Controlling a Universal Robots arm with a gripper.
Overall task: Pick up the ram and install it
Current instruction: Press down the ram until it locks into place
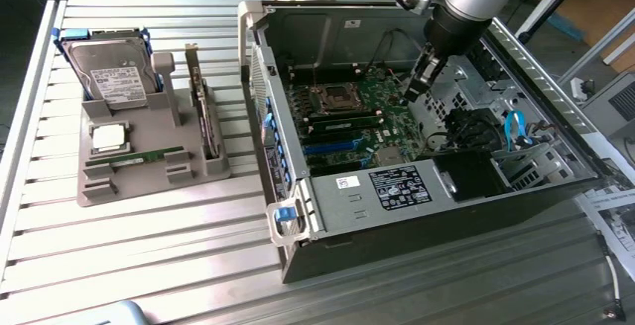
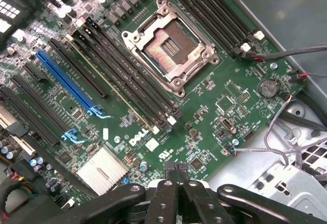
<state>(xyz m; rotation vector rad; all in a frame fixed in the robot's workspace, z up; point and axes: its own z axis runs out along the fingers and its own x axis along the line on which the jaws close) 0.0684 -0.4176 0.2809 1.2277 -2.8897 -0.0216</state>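
Note:
One ram [image 1: 139, 157], a slim green stick, lies in the grey holder [image 1: 100, 191] at the exterior view's left. A stick like it [image 1: 343, 123] sits in a motherboard slot beside the CPU socket [image 1: 331, 99], and the wrist view shows it edge-on [image 2: 122, 92]. My gripper [image 1: 416, 87] hangs inside the open computer case [image 1: 417, 224], over the motherboard [image 2: 214, 127] on the socket's right in the exterior view. In the wrist view the gripper [image 2: 176, 171] is shut, its fingertips pressed together with nothing between them.
The holder also carries a hard drive [image 1: 114, 72], a square silver CPU chip [image 1: 107, 137] and an upright expansion card [image 1: 204, 113]. The case walls [image 1: 260, 87] stand around the board. Loose cables [image 2: 286, 142] and a blue cable [image 1: 516, 128] lie near the drive bay.

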